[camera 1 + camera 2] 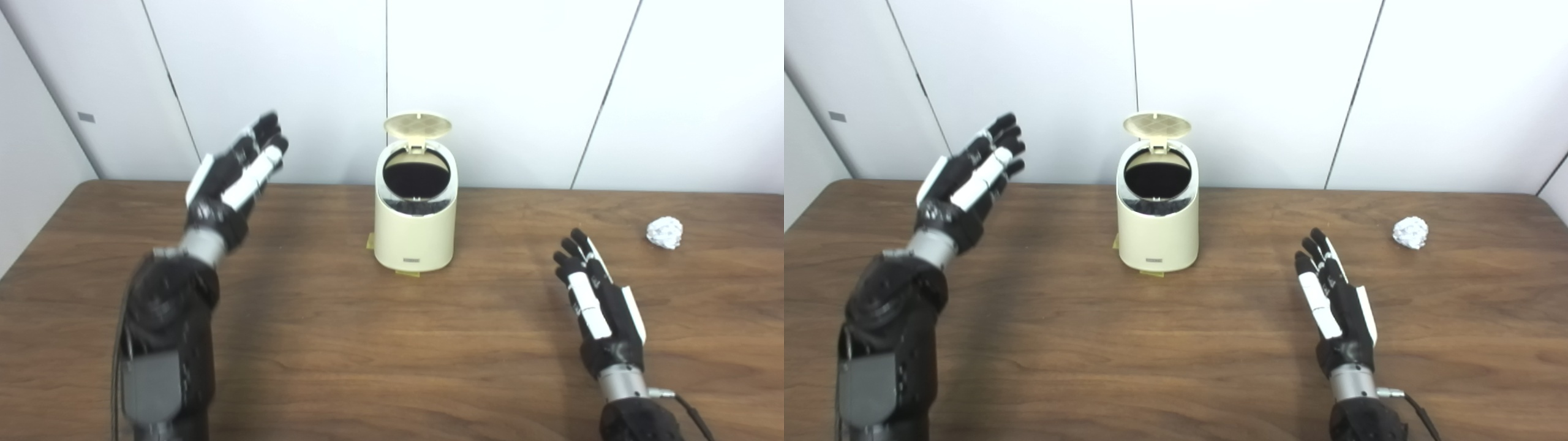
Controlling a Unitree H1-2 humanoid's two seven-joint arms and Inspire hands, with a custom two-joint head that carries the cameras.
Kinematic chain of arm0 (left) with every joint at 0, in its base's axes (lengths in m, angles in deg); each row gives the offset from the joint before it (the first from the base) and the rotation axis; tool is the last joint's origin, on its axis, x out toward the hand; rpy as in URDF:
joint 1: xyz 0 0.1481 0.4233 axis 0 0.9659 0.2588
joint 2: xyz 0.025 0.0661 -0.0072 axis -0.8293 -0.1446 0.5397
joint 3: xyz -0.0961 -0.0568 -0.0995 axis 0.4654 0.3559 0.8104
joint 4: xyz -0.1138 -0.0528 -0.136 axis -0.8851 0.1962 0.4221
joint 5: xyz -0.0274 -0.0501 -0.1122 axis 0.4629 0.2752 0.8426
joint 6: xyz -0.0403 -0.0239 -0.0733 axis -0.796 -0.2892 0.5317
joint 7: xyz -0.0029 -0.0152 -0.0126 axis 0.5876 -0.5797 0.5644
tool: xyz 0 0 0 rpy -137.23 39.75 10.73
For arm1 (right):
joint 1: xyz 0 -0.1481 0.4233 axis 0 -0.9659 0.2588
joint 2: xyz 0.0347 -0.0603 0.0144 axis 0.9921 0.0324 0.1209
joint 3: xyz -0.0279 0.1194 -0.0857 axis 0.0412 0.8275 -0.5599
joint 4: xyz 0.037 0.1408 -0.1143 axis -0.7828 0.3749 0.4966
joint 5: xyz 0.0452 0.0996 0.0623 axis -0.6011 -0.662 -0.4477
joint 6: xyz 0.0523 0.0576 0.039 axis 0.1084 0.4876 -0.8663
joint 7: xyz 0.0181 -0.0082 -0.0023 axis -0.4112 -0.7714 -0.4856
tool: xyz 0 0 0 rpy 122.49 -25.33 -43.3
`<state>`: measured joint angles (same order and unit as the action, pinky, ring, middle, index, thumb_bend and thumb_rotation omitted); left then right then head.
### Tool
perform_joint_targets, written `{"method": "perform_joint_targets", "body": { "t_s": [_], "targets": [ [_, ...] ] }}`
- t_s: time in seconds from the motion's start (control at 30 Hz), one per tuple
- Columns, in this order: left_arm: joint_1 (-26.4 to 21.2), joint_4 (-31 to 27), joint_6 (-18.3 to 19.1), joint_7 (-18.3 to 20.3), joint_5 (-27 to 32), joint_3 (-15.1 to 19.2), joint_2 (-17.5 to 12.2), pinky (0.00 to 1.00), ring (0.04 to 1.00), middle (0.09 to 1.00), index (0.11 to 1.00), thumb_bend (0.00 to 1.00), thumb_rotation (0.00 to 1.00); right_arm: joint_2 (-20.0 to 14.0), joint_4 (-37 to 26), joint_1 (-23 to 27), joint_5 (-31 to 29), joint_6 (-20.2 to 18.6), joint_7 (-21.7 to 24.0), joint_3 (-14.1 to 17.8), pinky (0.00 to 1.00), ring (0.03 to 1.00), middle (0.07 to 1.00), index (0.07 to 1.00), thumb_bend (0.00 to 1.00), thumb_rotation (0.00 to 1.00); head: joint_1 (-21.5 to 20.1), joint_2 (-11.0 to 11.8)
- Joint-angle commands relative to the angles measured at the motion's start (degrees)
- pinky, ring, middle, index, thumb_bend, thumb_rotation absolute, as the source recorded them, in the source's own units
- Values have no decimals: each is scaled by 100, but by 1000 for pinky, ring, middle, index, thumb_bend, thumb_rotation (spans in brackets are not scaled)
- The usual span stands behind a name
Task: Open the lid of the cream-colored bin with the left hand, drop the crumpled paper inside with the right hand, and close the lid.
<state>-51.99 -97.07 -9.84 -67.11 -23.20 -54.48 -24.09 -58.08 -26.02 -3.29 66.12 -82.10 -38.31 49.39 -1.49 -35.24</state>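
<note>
Round lid (418, 126) of cream-coloured cylindrical bin (416, 236) stands up, so next: right hand (597, 309), spread and empty, should reach right to the crumpled white paper ball (664, 232) on the table, pinch centrally; left hand (236, 177) spread, raised clear.

No text, brand, number or sign can be read anywhere. The bin (415, 211) has a small dark label (414, 260) low on its front, just above its base, but whatever is printed there is too small and blurred to make out. A small grey plate (86, 117) sits on the wall panel at the left; it looks blank or is too small to tell.
</note>
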Motion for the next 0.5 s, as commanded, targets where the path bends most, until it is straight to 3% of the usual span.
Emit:
{"method": "perform_joint_targets", "body": {
  "t_s": [0.0, 0.07, 0.2, 0.27, 0.47],
  "targets": [
    [126, -280, -305, -170, -105, -169, 41, 991, 994, 998, 999, 581, 748, -223, -285, 357, 9, 18, 49, 104, 751, 864, 903, 902, 730, 415, -23, -18],
    [349, -358, -339, -300, -161, -299, 84, 990, 999, 1000, 1000, 585, 825, -411, -271, 488, 339, 42, -27, 88, 770, 864, 892, 890, 719, 378, -44, -33],
    [648, -368, -442, -442, -42, -343, 141, 998, 1000, 1000, 1000, 584, 885, -908, -141, 848, 1112, -30, -167, 62, 789, 854, 875, 873, 702, 270, -127, -66],
    [774, -346, -506, -451, 9, -354, 151, 1000, 1000, 1000, 1000, 576, 906, -1175, -68, 1017, 1368, -130, -145, 79, 799, 852, 875, 880, 754, 254, -126, -88],
    [1022, -205, -688, -488, 152, -409, 134, 1000, 1000, 1000, 1000, 585, 861, -2158, -87, 1302, 2755, -65, -146, -114, 763, 834, 865, 839, 821, 130, -357, -132]
  ]
}}
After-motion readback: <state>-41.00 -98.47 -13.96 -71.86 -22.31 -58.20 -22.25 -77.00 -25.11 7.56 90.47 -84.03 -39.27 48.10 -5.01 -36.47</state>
